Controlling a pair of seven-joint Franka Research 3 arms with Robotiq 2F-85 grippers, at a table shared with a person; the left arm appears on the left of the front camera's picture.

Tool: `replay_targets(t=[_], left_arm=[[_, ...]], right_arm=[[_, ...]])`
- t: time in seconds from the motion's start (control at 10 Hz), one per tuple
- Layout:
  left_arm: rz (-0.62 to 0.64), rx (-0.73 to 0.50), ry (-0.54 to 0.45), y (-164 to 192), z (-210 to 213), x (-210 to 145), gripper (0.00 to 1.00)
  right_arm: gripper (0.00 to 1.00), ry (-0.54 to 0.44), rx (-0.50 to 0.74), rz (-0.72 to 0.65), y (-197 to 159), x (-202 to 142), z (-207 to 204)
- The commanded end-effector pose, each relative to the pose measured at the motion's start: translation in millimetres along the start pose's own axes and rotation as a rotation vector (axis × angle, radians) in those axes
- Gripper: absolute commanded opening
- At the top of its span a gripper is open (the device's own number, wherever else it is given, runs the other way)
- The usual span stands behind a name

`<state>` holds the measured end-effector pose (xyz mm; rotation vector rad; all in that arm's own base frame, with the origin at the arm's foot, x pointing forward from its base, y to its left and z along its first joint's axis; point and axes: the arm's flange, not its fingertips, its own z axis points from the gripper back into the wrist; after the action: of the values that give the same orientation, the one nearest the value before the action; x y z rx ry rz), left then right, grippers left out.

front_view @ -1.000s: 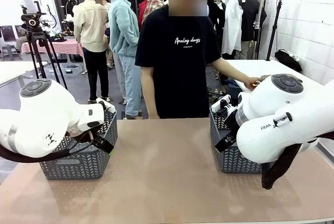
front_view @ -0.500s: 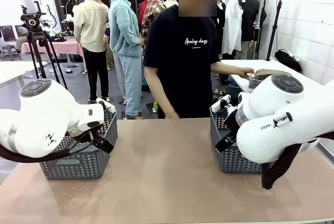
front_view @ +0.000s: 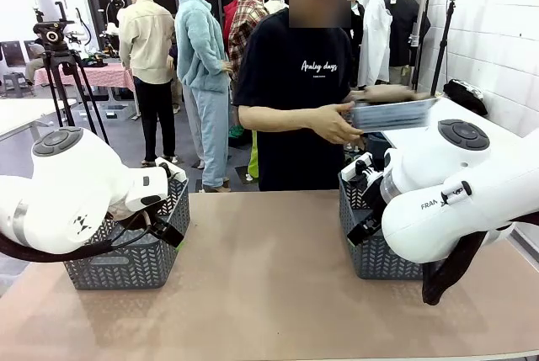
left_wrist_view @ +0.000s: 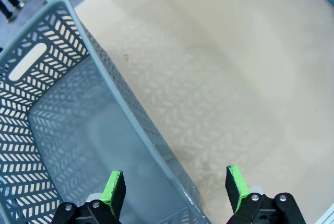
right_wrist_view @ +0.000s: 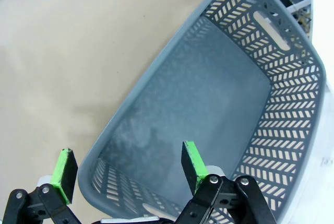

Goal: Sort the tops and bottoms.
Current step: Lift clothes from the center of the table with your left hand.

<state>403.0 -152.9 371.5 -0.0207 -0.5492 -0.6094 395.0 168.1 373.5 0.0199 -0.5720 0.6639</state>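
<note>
The person across the table holds a small plastic basket [front_view: 394, 112] in both hands at chest height, above the right basket [front_view: 368, 252]. A tan-beige top [front_view: 383, 92] lies uppermost, with the blue-grey basket under it. My left gripper [left_wrist_view: 175, 185] is open and straddles the rim of the left basket [left_wrist_view: 78, 130], which has nothing in it. My right gripper [right_wrist_view: 128, 165] hangs open over the near wall of the right basket [right_wrist_view: 235, 104], which also has nothing in it. From the front, both grippers [front_view: 166, 230] [front_view: 360, 199] sit low beside their baskets.
The tan table [front_view: 269, 277] stretches between the two grey baskets. A white side table [front_view: 472, 117] stands at the far right behind the right arm. A tripod [front_view: 59, 58] stands at the back left.
The person reached to the side table at the right, lifted the small basket with the tan-beige top and brought it in front of the chest. Both arms have stayed still.
</note>
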Motion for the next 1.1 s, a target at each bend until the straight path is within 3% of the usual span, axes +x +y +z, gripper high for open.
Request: replay_targets(t=[0.0,1.0], left_arm=[[0.003,0.000,0.000,1.4,0.0,-0.4,1.00],[0.003,0.000,0.000,1.4,0.0,-0.4,1.00]], right_arm=[[1.00,0.000,0.000,-0.001,-0.1,-0.1,0.0],[1.00,0.000,0.000,-0.001,-0.1,-0.1,0.0]])
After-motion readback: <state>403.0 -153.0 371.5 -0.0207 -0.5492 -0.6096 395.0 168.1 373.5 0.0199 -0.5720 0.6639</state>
